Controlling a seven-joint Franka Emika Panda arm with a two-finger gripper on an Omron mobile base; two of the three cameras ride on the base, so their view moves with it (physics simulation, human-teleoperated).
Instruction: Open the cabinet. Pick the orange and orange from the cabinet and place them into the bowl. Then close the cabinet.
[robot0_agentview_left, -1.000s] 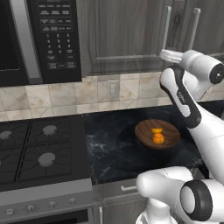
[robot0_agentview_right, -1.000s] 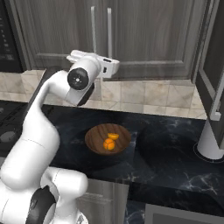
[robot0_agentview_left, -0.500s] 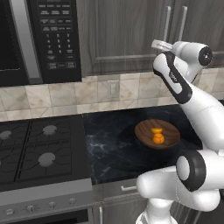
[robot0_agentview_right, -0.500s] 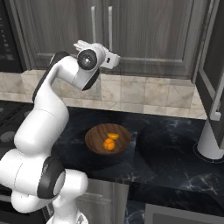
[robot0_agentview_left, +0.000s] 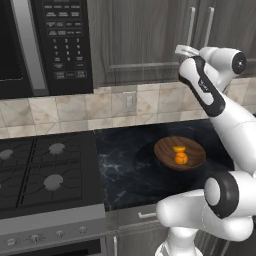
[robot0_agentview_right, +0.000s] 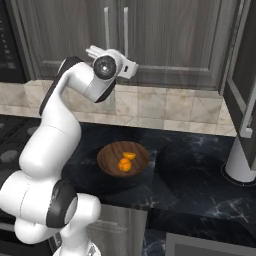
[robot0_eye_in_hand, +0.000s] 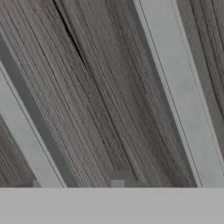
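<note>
Arm's hand (robot0_agentview_left: 186, 50) now higher and nearer the cabinet (robot0_agentview_left: 150, 40) doors (both shut).

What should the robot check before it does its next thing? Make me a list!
1. Both oranges in the bowl: ok, two orange pieces lie inside.
2. Cabinet doors shut: ok in both base views.
3. Gripper near the door handles: ok, just below them.
4. Gripper holding nothing: ok; hand view shows door and handles close up.
5. Bowl sitting flat on the counter: ok.
</note>
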